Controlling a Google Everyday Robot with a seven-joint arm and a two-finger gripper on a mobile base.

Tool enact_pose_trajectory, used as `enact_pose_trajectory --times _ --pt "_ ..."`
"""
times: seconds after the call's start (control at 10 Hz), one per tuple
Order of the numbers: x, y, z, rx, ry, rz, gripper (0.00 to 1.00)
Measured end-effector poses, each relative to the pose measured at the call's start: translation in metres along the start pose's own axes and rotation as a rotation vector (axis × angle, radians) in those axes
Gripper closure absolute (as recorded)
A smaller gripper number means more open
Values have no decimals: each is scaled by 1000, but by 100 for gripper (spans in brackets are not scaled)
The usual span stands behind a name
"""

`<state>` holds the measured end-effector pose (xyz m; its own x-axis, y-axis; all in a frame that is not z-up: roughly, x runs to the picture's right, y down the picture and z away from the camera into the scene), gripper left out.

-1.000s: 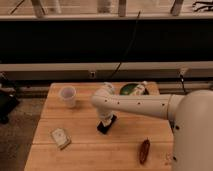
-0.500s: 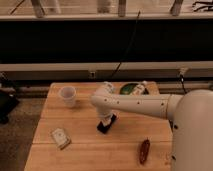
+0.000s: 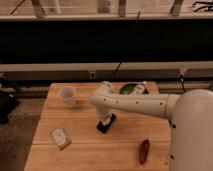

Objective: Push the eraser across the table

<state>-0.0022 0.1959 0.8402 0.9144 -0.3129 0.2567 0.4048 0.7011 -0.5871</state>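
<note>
Eraser [image 3: 103, 127] sits near the middle of the table [image 3: 90, 152], lying flat. Its long axis runs diagonally, with the near end toward the front-left and the far end toward the back-right. The gripper [image 3: 105, 119] is right on top of it, coming down from the arm's elbow bend, which hangs just behind it, with the fingers clenched and nothing grasped between them. The tip looks to be touching the eraser's upper face or back edge, but you can't tell which from this angle. What matters for you is that the eraser lies directly under and slightly front-left of the fingertips, so contact is already there or nearly there. My read is that you're mid-push. To the left, the white cup [image 3: 67, 96] sits further back and the small beige box [image 3: 60, 138] further forward, with a lane between them. The reddish-brown item [image 3: 144, 150] sits front-right, well apart. An off-centre push on a diagonal block will probably spin it, so keep the contact near its midline.
</note>
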Motion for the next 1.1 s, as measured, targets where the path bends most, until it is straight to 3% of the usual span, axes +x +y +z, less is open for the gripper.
enact_pose_trajectory --times 1.1 --pt "-2 -8 0 9 -6 3 99"
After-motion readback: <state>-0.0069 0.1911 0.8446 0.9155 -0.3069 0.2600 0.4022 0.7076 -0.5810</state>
